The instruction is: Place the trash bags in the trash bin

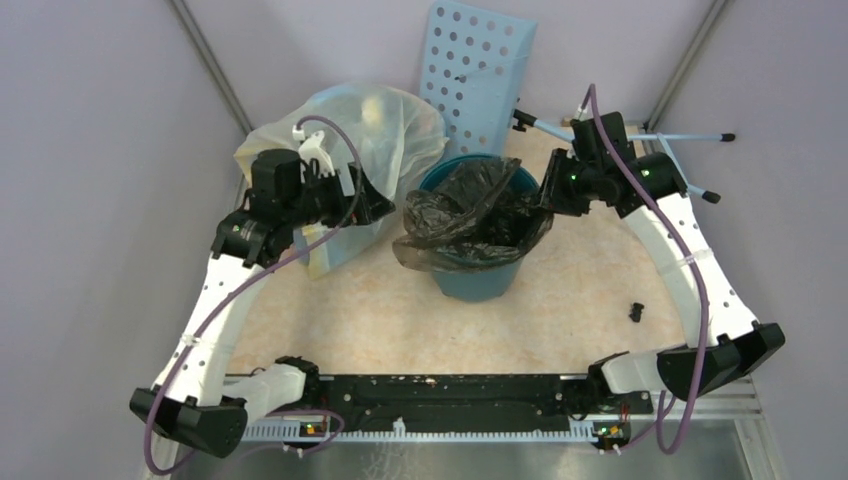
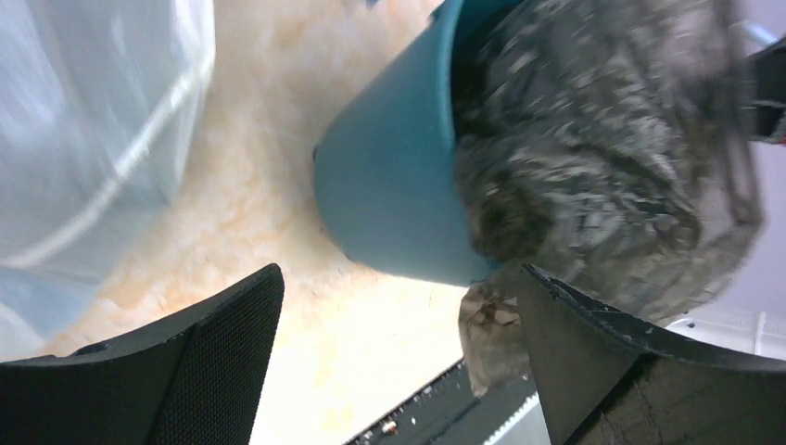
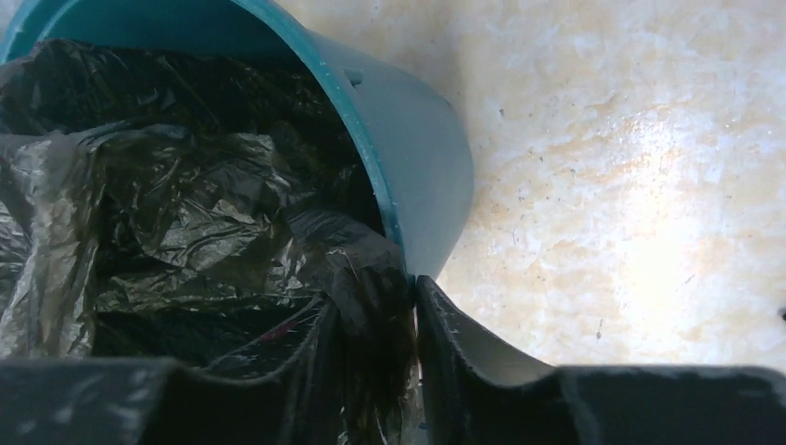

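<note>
Top external view, going from the left: a big pale yellowish see-through stuffed bag [image 1: 395, 125] sits at 10 o'clock from the round teal-green plastic trash bin [image 1: 480, 282]. The left claw [image 1: 378, 207] hangs at 9 o'clock from the bin, right in front of that stuffed bag. Its two fingers are spread wide and hold nothing.

In the middle, the thin dark grey-black crinkly plastic trash bag [image 1: 470, 215] is partly inside the trash bin. A big loose flap hangs outside over the rim from about 7 to 9 o'clock, and more of it puffs up above the top.

The right claw [image 1: 548, 198] is at 2 o'clock on the rim. It is opening at the edge of the trash bag. One finger looks to be inside the bin wall and one outside, so it may be around the rim too, but the close view is too dark to be sure.

I think the job is about half done. The hanging flap and the puffy top need to go down inside.

A light blue plastic panel with holes [image 1: 475, 70] leans just behind the bin at 12 o'clock, so it is tight there. The left claw has little room behind it. The speckled tan table [image 1: 380, 320] is bare from 5 to 7 o'clock. A small black piece [image 1: 636, 311] lies at 4 o'clock, well apart.
</note>
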`<move>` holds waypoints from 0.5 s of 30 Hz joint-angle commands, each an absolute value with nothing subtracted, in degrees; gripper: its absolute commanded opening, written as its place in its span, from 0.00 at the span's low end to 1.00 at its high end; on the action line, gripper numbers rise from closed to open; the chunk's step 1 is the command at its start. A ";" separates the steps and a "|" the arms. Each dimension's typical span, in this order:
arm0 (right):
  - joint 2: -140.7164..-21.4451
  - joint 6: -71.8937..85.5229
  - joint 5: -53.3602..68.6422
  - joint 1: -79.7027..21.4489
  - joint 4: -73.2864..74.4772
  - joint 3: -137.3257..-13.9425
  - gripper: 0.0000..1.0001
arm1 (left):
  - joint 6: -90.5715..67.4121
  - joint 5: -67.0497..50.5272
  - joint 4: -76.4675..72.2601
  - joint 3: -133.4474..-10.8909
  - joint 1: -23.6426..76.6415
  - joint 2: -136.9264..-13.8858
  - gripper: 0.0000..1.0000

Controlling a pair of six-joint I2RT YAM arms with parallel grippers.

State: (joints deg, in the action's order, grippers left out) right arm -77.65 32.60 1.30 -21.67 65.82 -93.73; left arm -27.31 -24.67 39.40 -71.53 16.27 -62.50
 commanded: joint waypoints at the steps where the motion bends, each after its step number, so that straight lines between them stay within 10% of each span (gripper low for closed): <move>1: -76.40 30.77 2.51 -22.24 64.42 -95.89 0.38 | -17.92 -21.82 41.49 -83.15 17.74 -62.74 0.99; 8: -75.03 26.70 1.76 -22.16 64.50 -97.80 0.66 | -8.17 -10.07 43.97 -91.50 32.91 -66.21 0.99; 15: -74.31 23.44 2.25 -22.23 64.84 -100.55 0.58 | -2.25 -0.82 45.89 -102.42 49.25 -74.32 0.99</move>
